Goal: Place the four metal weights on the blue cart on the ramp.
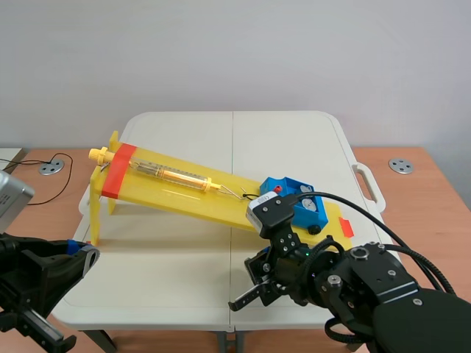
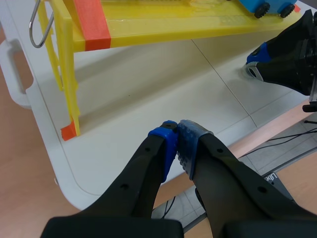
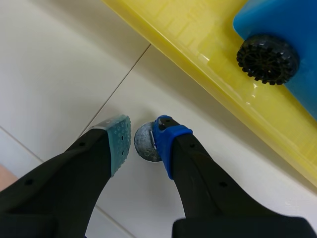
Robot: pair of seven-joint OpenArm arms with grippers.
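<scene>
The right gripper (image 3: pixel 143 128) is low over the white table (image 1: pixel 221 132), on the near side of the yellow ramp (image 1: pixel 176 187). Its fingers stand narrow, with one metal weight (image 3: pixel 145 143) between the tips. The weight lies flat on the table. The blue pad (image 3: pixel 166 141) covers its edge, and the grey-green pad (image 3: pixel 119 141) is just beside it with a thin gap, so it is not yet clamped.

The blue cart (image 1: pixel 298 200) stands at the low right end of the ramp, just far of this gripper. Round grey discs (image 1: pixel 307 206) sit in it, but how many I cannot tell.

The left gripper (image 2: pixel 177 131) is at the near left edge of the table, its pads closed together on nothing.

A clear yellow tube (image 1: pixel 169 174) lies along the ramp.
</scene>
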